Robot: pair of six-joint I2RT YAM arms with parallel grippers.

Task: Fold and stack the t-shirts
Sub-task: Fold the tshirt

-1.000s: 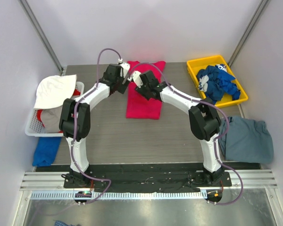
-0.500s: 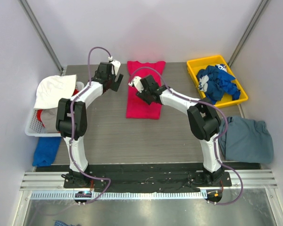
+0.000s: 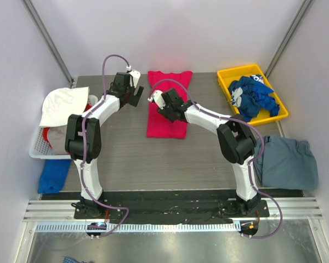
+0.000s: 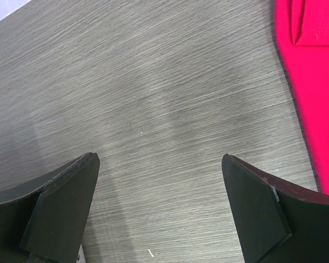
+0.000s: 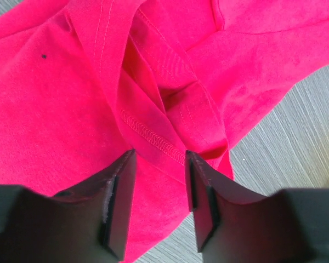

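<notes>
Since a second ago the left gripper (image 4: 159,158) has drawn leftward, away from the bright pink-red t-shirt (image 3: 167,123). It now hangs over bare table (image 3: 153,159), jaws wide apart with nothing between them; the shirt's edge shows at the right of its wrist view. The right gripper (image 5: 159,156) has lowered slightly and sits on the shirt's upper-left part. Its jaws are narrowed about a stitched hem fold; whether they pinch it cannot be told. The shirt lies unmoved as a narrow strip at upper centre of the top view. Royal blue t-shirts (image 3: 252,96) remain in the yellow tray (image 3: 223,79) at upper right, and the slate grey-blue t-shirt (image 3: 288,161) at right.
</notes>
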